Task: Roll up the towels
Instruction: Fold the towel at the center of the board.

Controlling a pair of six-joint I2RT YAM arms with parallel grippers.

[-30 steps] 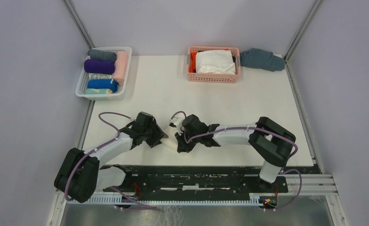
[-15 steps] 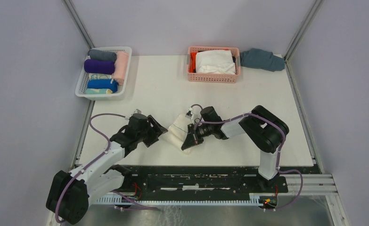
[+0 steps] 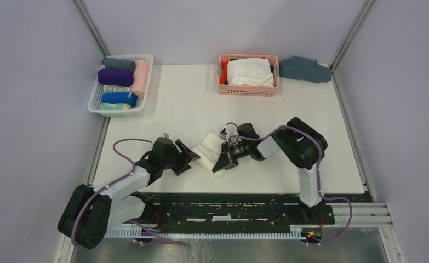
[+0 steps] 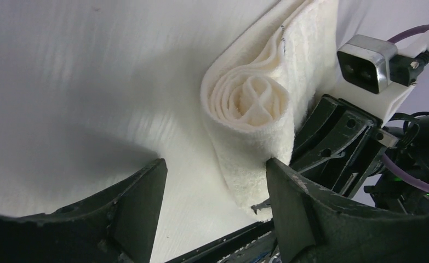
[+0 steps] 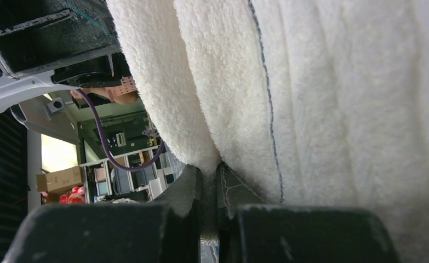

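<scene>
A cream-white towel [image 3: 207,149] lies rolled near the table's front edge, with its spiral end [image 4: 250,107] facing the left wrist camera. My right gripper [image 3: 222,160] is shut on a fold of the towel's edge [image 5: 209,159], and its cloth [image 5: 332,82] fills the right wrist view. My left gripper [image 3: 183,158] stands open just left of the roll. Its right finger [image 4: 289,197] touches the roll's side and its left finger [image 4: 141,203] stands over bare table. A deep purple towel [image 3: 115,77] lies rolled in the white basket [image 3: 94,105].
The white basket at the far left holds several rolled cloths. A pink basket [image 3: 248,91] at the back holds a white cloth and orange fabric. A teal-grey cloth [image 3: 305,69] lies to its right. A black rail [image 3: 228,205] runs along the near edge.
My left gripper let go of the towel, opened and stayed beside the roll. My right gripper turned and carried the roll slightly right, still shut on it.
</scene>
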